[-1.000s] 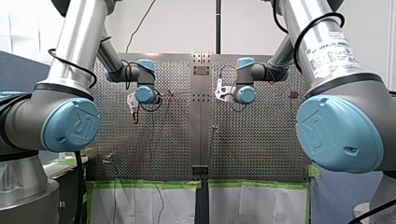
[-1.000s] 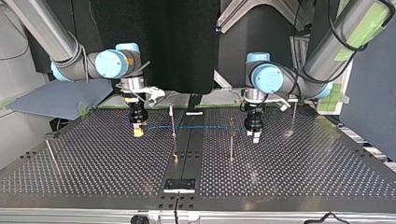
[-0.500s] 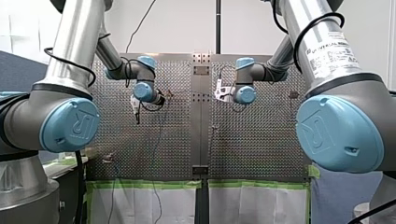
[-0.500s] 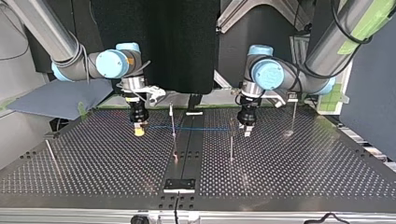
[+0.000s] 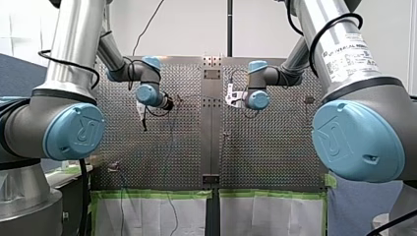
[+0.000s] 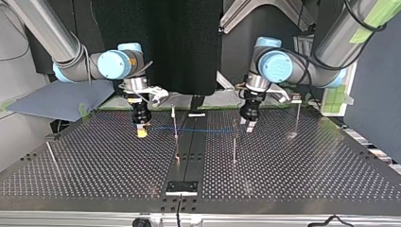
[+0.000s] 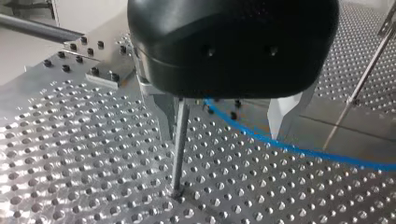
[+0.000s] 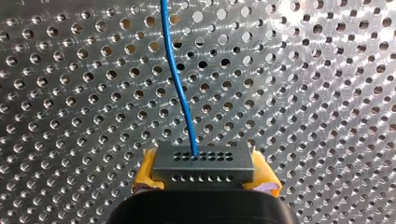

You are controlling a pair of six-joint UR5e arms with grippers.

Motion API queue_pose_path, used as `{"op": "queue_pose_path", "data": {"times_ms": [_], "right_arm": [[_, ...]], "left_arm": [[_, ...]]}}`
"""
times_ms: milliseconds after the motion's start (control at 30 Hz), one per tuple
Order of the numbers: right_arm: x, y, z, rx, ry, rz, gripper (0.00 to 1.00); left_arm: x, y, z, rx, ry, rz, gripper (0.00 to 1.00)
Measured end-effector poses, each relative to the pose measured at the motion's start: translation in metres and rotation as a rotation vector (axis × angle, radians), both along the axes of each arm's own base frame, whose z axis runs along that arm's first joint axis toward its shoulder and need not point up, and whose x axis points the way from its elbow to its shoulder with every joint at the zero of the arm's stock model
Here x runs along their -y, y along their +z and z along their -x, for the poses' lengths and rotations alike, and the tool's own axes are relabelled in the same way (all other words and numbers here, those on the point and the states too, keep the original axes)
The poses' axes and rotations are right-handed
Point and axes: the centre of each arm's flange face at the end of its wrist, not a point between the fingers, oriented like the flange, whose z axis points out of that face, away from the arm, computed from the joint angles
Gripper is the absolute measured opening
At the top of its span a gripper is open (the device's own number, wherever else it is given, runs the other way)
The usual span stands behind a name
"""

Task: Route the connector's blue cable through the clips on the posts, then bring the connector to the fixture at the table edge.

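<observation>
The right gripper [image 6: 141,134] pinched the grey multi-hole connector [image 8: 203,163] at the top view's centre-left, likely tensioning its thin blue cable [image 7: 303,151] for the left gripper [image 7: 223,128], spread open over it beside a metal post [image 7: 179,154].

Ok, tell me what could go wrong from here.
My left gripper hangs close beside a post; a finger might knock it. The blue cable runs nearly straight to the connector in my right gripper; further pull could tug it loose.
</observation>
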Motion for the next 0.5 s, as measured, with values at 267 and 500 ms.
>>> {"op": "queue_pose_path", "data": {"times_ms": [267, 500], "right_arm": [[-0.001, 0.0, 0.0, -0.002, 0.001, -0.003, 0.0], [-0.003, -0.001, -0.002, -0.003, 0.005, -0.006, 0.0]], "left_arm": [[-0.001, 0.013, 0.023, 0.01, -0.029, 0.035, 1.0], [0.003, 0.017, 0.032, 0.017, -0.046, 0.009, 1.0]]}}
